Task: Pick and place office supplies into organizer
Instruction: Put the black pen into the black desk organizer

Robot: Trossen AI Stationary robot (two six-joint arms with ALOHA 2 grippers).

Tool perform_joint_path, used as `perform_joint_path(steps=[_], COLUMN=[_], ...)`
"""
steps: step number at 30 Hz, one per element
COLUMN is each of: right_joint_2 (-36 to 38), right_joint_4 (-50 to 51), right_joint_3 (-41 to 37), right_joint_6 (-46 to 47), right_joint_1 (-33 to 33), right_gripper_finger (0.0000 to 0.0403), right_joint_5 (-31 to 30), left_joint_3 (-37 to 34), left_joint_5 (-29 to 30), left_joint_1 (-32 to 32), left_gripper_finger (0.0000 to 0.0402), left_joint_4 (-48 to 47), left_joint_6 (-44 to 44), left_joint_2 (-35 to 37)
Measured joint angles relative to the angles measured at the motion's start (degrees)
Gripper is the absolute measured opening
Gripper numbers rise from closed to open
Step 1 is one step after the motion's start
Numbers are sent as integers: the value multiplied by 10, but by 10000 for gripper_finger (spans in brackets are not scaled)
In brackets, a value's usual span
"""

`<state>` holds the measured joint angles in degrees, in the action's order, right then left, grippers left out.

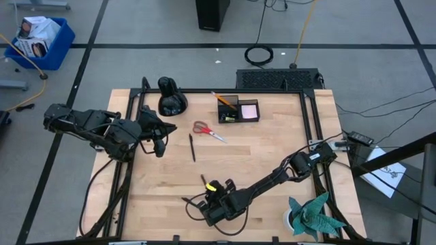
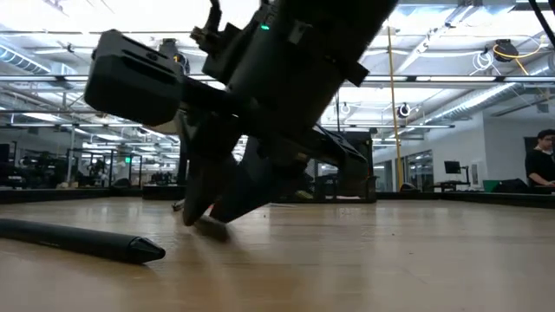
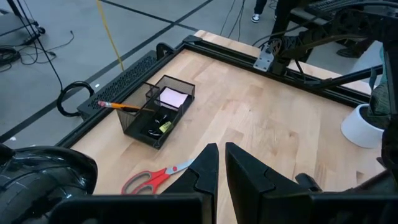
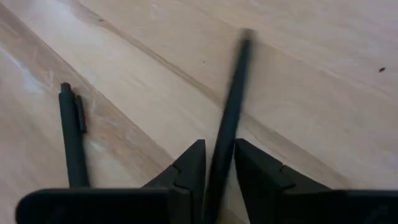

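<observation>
- Where the right gripper [image 4: 214,165] stoops to the near part of the desk [image 1: 272,156], a thin black pen [image 4: 229,118] runs lengthwise between its two fingers, its far end pointing straight ahead of the gripper.
- The fingers sit part open on either side of this pen, not clenched on it.
- A second black pen [image 4: 71,134] lies flat on the desk just beside that gripper, nearly parallel to the first.
- A third pen [image 1: 192,147] lies mid-desk, its long axis roughly front to back.
- Red-handled scissors [image 1: 208,131] lie between that pen and the organizer [image 1: 238,111], blades toward the organizer side.
- An orange-yellow pencil [image 3: 121,106] leans out of the organizer.
- The left gripper [image 3: 221,168] hovers clenched and empty near the scissors.
</observation>
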<state>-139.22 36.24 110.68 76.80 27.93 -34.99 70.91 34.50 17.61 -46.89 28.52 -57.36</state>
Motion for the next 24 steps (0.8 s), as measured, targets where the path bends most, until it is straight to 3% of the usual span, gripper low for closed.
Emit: perform_joint_path(steps=[11,24], right_joint_2=[4,25], right_joint_4=[-24,-41], right_joint_3=[-44,-47], right_joint_6=[6,-29], right_joint_1=[3,-1], right_gripper_finger=[15,17], right_joint_5=[19,-13], left_joint_3=[0,0], left_joint_5=[0,1], left_joint_1=[0,0], left_gripper_finger=[31,31], left_joint_4=[-2,-22], left_joint_6=[-9,-25], left_joint_2=[0,1])
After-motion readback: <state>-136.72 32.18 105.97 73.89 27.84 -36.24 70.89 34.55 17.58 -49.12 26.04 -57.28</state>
